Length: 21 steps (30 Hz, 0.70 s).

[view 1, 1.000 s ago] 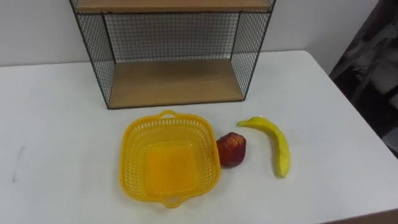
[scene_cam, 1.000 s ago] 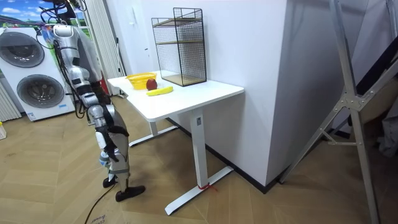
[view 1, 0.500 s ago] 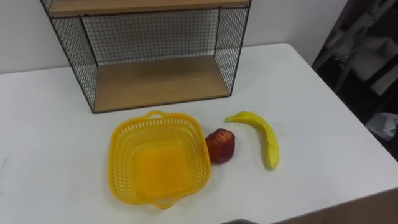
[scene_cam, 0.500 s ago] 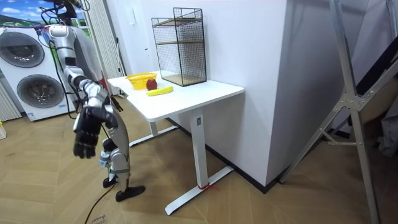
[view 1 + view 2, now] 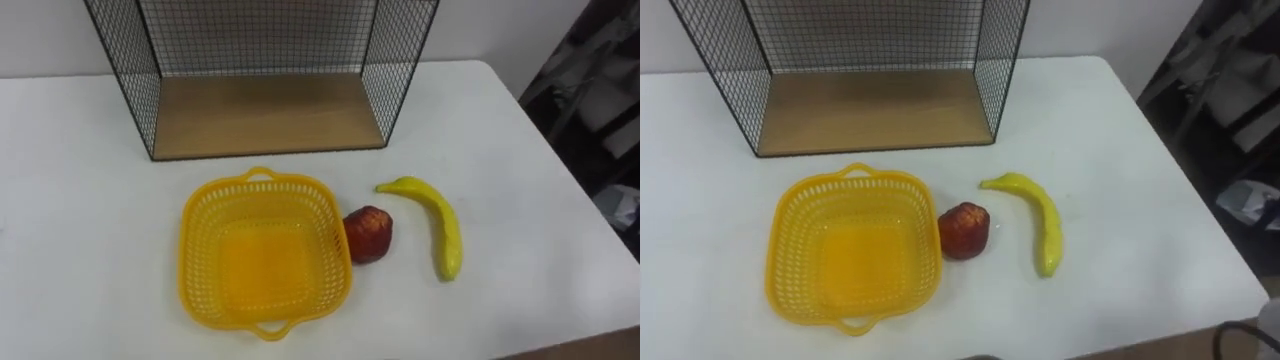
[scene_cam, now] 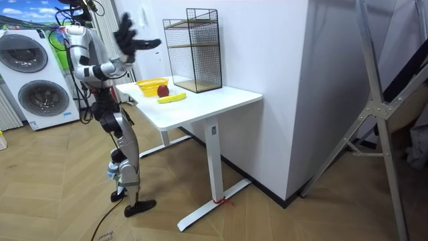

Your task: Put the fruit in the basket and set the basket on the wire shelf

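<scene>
Room view has the robot standing at the tabletop's (image 6: 214, 100) end, its right hand (image 6: 129, 37) raised high, fingers spread, holding nothing. The eye views look down closer: an empty yellow basket (image 5: 195, 240) with the apple (image 5: 368, 234) against its rim, the banana (image 5: 435, 225) just beside. The wire shelf (image 5: 265, 110) is cut off above.

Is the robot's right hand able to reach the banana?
Probably yes. The right hand is up in the air by the table, open and empty. The banana lies bare on the robot's right side, apart from the apple, with nothing over it.
</scene>
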{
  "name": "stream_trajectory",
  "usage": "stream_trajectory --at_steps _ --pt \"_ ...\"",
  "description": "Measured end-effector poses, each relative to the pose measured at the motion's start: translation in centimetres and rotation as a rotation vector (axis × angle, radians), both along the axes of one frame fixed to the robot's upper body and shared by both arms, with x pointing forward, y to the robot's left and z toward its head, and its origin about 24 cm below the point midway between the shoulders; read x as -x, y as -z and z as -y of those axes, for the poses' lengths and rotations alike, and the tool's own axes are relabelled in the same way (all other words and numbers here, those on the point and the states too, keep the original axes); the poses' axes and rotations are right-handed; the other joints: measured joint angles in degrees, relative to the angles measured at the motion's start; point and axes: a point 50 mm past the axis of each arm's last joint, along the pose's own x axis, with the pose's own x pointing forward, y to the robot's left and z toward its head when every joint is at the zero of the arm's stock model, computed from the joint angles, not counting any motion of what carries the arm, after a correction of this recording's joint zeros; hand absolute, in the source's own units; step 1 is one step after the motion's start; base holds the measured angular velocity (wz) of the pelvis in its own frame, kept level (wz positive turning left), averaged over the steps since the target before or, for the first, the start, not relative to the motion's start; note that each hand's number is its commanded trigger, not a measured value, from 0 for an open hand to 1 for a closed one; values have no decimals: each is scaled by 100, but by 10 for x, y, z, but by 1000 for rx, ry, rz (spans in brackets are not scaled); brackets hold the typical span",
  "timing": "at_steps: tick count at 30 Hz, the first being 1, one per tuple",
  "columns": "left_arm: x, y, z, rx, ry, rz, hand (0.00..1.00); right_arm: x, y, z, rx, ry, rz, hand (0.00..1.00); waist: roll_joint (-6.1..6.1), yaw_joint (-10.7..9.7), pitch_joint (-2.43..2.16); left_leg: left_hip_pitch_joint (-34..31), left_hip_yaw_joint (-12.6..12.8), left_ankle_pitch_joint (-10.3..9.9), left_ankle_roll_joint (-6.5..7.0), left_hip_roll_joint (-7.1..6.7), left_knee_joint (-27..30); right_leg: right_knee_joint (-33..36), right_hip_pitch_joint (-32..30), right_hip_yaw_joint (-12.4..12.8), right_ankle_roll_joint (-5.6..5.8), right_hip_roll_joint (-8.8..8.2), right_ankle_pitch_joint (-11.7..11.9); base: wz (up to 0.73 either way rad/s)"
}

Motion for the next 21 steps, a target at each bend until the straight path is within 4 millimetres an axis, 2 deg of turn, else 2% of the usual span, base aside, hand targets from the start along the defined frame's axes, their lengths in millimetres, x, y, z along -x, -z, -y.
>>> stream_trajectory --at_steps 2,4,7,9,16,21 --pt "-1 0 0 3 3 5 0 -10 2 -8 18 -123 -43 0 12 69 0 -1 -12 0 0 26 0 -8 1 -1 3 -5 2 0" --pt "-1 0 0 7 20 -3 0 -21 5 -18 31 -274 -91 0 47 99 -25 4 -11 0 0 33 2 -13 19 -14 3 -7 3 4" --pt "2 0 1 17 18 -12 0 -33 12 -30 24 -441 -159 0 118 113 -17 61 -18 2 -4 53 2 -68 104 -37 -16 5 16 3" --pt "3 0 0 15 18 -15 0 -39 19 -38 6 -535 -201 0 119 112 -17 89 -32 12 -20 66 1 -70 138 -32 -23 15 18 2" --pt "4 0 1 17 19 -19 0 -52 40 -67 -3 -842 -326 0 -23 157 -11 112 -47 16 -32 71 3 -98 182 -33 -48 24 40 0" --pt "0 0 0 16 23 -11 0 -57 48 -85 0 -1013 -388 0 -53 244 -25 100 -78 14 -30 72 0 -187 224 -62 -39 32 108 1"
